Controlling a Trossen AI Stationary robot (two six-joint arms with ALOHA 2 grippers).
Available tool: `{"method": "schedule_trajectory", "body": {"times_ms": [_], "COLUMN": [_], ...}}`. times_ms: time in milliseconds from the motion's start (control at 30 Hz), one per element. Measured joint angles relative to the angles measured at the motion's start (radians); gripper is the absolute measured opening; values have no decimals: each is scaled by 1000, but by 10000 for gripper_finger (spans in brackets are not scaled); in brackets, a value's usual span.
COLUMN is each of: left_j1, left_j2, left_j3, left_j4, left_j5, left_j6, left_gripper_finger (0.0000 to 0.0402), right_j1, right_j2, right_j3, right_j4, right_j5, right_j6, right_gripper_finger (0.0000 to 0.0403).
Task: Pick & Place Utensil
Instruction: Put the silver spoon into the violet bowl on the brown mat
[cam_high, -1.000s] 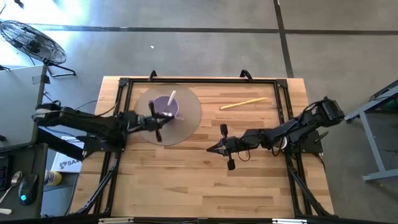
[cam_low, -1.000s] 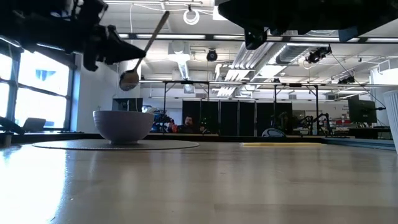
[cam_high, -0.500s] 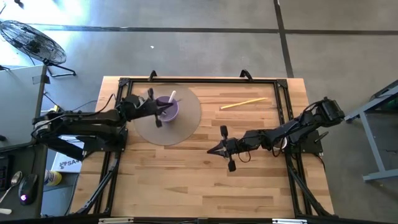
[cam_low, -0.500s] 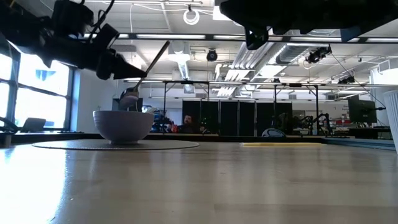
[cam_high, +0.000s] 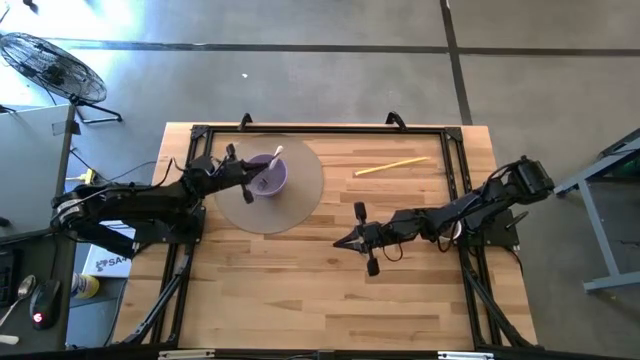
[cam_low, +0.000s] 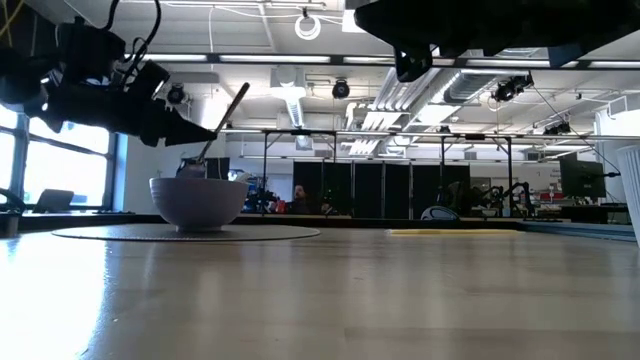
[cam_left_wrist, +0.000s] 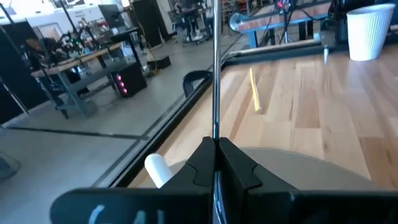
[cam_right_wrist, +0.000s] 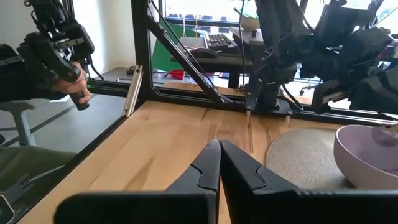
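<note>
A purple bowl (cam_high: 270, 176) (cam_low: 197, 203) stands on a round grey mat (cam_high: 300, 200) at the table's far left. A white-handled piece (cam_high: 277, 154) (cam_left_wrist: 155, 168) leans in it. My left gripper (cam_high: 248, 177) (cam_low: 207, 130) (cam_left_wrist: 215, 155) hovers at the bowl's left rim, shut on a metal spoon (cam_low: 230, 112) (cam_left_wrist: 214, 68). The spoon's head dips below the rim. My right gripper (cam_high: 345, 239) (cam_right_wrist: 219, 155) waits shut over the middle of the table, holding nothing. My left gripper pinches the spoon's handle about midway (cam_low: 216, 130) between its two fingers, coming slanting down from the table's left. The spoon is tilted: its free end (cam_low: 246, 88) points up and its head (cam_low: 192, 163) is down inside the bowl. Whether the head touches the bowl is hidden.
A yellow stick (cam_high: 392, 166) (cam_left_wrist: 255, 94) lies on the wood near the far edge. A white ribbed cup (cam_left_wrist: 369, 32) stands toward the right side. A black frame (cam_high: 320, 130) runs around the table. Bare wood lies in front of the mat.
My left gripper has moved down and toward the table's far left, tipping forward. The spoon, held above the bowl a second ago, has come down with it, and its head now sits inside the bowl. The right arm has kept still.
</note>
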Motion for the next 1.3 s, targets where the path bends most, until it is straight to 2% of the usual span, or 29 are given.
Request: {"method": "schedule_trajectory", "body": {"times_ms": [300, 467, 600, 1300], "left_j1": [0, 0, 0, -1], "left_j2": [0, 0, 19, 197], "left_j3": [-1, -1, -1, 6], "left_j4": [-86, -95, -122, -11], "left_j5": [-66, -53, 5, 5], "left_j6": [32, 37, 50, 106], "left_gripper_finger": [1, 1, 1, 1], "right_j1": [0, 0, 0, 0], "right_j2": [0, 0, 0, 0], "right_j3": [0, 0, 0, 0], "right_j4": [0, 0, 1, 1], "right_j5": [0, 0, -1, -1], "right_j6": [-1, -1, -1, -2], "right_gripper_finger": [4, 4, 4, 4]}}
